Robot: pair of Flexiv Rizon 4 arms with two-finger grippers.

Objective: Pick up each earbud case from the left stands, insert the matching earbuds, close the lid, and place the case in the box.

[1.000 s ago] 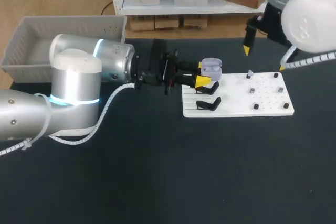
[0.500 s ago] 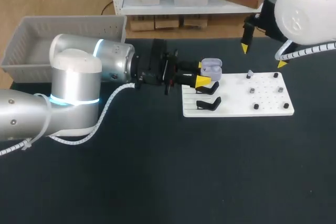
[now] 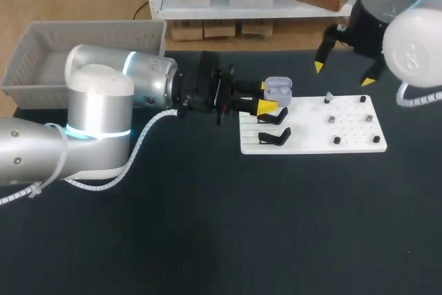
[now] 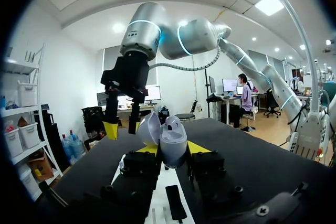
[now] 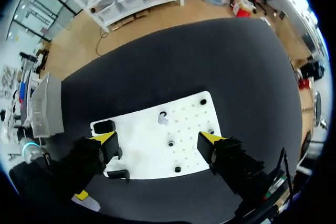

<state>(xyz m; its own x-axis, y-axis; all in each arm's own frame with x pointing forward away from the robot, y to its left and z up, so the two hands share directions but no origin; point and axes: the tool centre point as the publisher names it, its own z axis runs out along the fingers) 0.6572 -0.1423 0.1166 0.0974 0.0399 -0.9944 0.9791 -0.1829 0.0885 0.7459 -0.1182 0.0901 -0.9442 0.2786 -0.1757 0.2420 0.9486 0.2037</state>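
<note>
Earbud case (image 3: 278, 89): pale lilac, pinched on both sides by the yellow tips of the left pincer (image 3: 268, 99). It was held just over the far left corner of the white board (image 3: 311, 144). In the left wrist view its long axis stood upright, crosswise to the fingers. The mouth faced up and the lid was swung open, leaning toward the right pincer (image 3: 342, 74).

The left arm lay level over the desk (image 3: 207, 226), reaching in from the board's left side.

Right pincer: fingers spread wide, nothing between them, hanging tips-down above the board's far edge. In its own wrist view the two tips straddled the board's middle.

Two black stands (image 3: 275, 136) sat on the board's left end, on the near side of the case. A small pale earbud (image 5: 163, 119) stood near the board's far edge. Dark items dotted its right half, too small to identify.

The grey box (image 3: 41, 53) sat well left of the board.
</note>
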